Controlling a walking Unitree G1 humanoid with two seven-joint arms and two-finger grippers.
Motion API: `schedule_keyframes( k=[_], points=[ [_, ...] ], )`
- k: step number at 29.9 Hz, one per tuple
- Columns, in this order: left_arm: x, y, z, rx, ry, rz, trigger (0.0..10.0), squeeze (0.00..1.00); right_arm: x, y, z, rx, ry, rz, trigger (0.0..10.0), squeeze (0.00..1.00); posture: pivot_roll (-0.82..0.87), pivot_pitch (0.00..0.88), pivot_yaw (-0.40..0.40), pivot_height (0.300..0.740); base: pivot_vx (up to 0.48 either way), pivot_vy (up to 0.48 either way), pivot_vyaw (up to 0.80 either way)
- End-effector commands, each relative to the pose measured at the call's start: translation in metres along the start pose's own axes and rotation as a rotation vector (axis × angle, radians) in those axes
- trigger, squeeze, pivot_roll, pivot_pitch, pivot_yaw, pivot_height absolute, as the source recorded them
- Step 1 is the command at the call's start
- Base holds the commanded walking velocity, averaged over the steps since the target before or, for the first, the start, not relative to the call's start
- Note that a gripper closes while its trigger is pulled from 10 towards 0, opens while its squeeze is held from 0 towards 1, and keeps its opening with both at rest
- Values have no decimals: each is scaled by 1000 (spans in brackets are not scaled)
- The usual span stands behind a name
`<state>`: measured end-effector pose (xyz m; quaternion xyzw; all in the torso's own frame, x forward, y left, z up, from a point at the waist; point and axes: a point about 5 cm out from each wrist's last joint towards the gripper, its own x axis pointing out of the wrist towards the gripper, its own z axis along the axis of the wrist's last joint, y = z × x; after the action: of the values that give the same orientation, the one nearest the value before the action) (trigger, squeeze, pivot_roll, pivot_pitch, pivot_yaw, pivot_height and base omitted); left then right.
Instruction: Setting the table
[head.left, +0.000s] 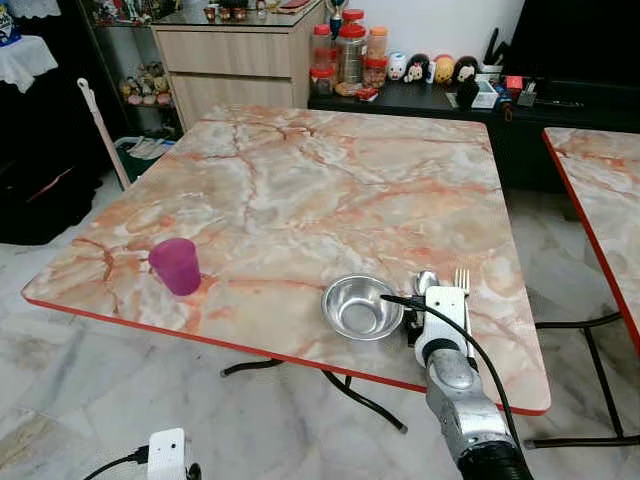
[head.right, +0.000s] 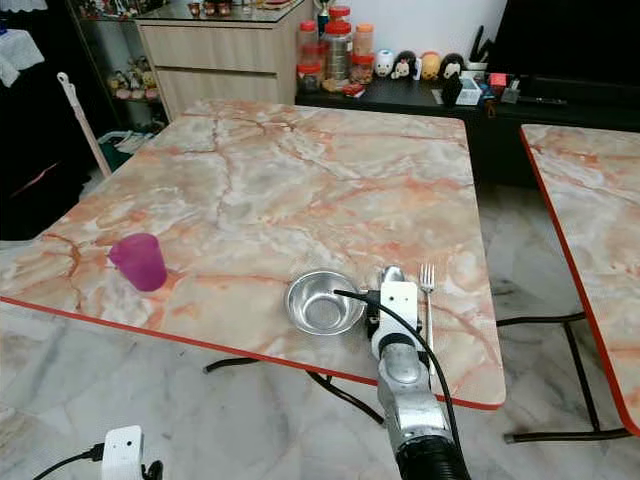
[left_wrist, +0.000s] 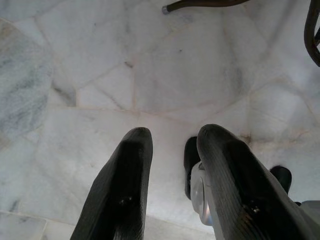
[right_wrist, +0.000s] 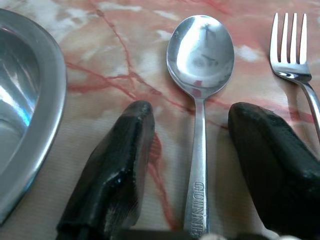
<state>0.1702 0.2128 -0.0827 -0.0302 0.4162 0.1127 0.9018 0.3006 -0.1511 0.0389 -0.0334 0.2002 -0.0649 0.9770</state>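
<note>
We see a table (head.left: 300, 190) of cream marble with salmon-pink and rust-red veins, edged in red. Just beside our right gripper (right_wrist: 200, 165), whose fingers are black on a silver arm, lie a shiny silver spoon (right_wrist: 200, 65), a silver fork (right_wrist: 290, 50) and a silver steel bowl (head.left: 362, 307). Well apart from it stands a magenta cup (head.left: 176, 266). Below our black left gripper (left_wrist: 175, 185) the floor (left_wrist: 125, 75) is pale grey-white marble.
</note>
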Motion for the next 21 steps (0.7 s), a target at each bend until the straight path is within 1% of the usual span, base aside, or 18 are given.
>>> schedule_keyframes(
  k=[1,14,21],
  points=[
    [0,0,-2,-18,18,-7,10000,0,-1,-3,-11,-10,61,-11,0,0,-19,0,9,732,0,0,0],
    [0,-4,-1,-21,18,-35,10000,0,0,-3,-10,-11,58,-13,0,0,-10,0,6,732,0,0,0],
    [0,-2,-3,-26,22,-38,10000,0,0,-2,-10,-11,60,-12,0,0,0,0,6,732,0,0,0]
  ],
)
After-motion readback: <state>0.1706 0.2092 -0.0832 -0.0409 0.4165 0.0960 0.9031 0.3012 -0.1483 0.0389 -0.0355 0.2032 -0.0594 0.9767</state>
